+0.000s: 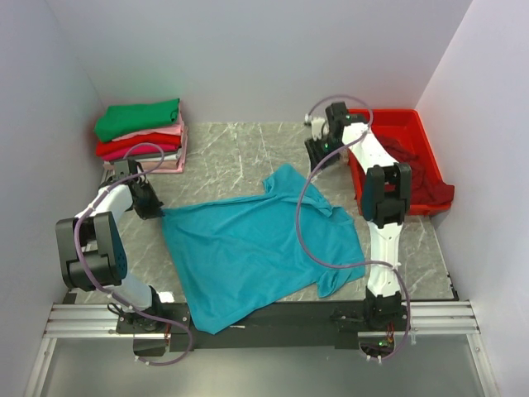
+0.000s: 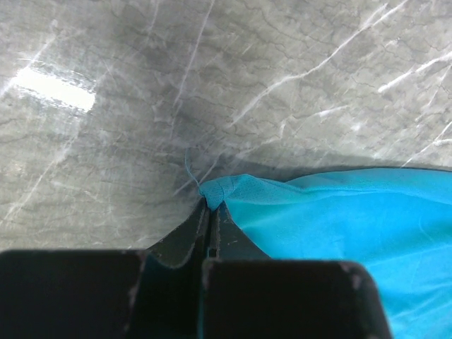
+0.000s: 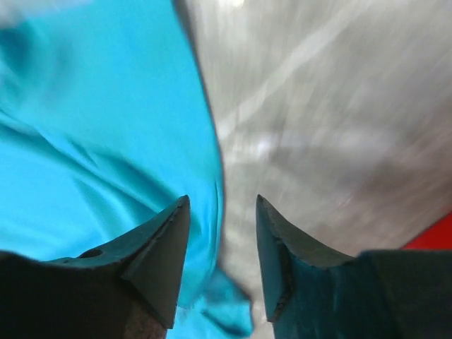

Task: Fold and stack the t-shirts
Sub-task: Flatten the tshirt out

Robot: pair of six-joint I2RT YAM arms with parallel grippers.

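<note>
The left gripper (image 2: pixel 212 212) is pinched shut on a corner of the blue shirt (image 2: pixel 339 226). The right gripper (image 3: pixel 222 205) hangs wide apart over the shirt's edge.

A: What does the table (image 1: pixel 240 157) look like?
B: Grey marble-patterned top, white veins, a bright glare (image 2: pixel 53 88) on it.
A: And around it?
B: Plain pale walls (image 1: pixel 248 50) on three sides.

Teal-blue t-shirt (image 1: pixel 248 248), grey white-veined marble tabletop (image 1: pixel 231 157), bright red tray (image 1: pixel 405 128), green-pink-red folded stack (image 1: pixel 140 132).
</note>
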